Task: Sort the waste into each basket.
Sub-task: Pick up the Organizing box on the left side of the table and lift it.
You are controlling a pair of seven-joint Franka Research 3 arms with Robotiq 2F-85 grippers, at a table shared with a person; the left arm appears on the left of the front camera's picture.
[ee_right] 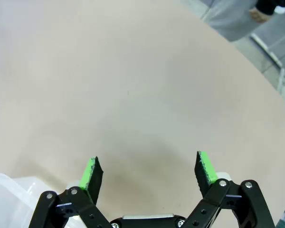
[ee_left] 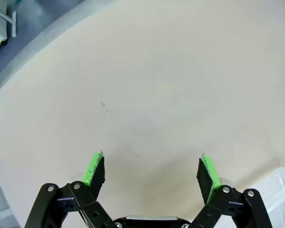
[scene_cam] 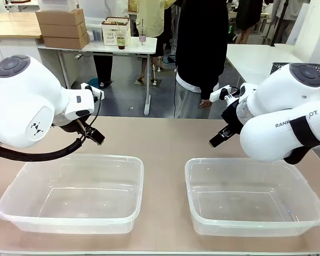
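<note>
Two clear tubs sit side by side on the table (scene_cam: 165, 144), the left tub (scene_cam: 69, 192) below and just ahead of the left gripper (scene_cam: 92, 134), the right tub (scene_cam: 256, 194) below the right gripper (scene_cam: 220, 136). Both tubs look bare inside, and no cans or bottles show in any view. The left wrist view catches only a corner of the left tub's rim (ee_left: 280, 185) beside its right finger; the right wrist view shows a slice of the right tub (ee_right: 9, 190) at its left finger. Each gripper hangs over bare tabletop, jaws spread wide, nothing between the green pads (ee_left: 94, 168). From the front, the gripper fingers are small and dark, hard to make out. Beyond the grippers a person (scene_cam: 201, 53) stands at the far edge, cut off above the shoulders, one hand (scene_cam: 205, 102) hanging
</note>
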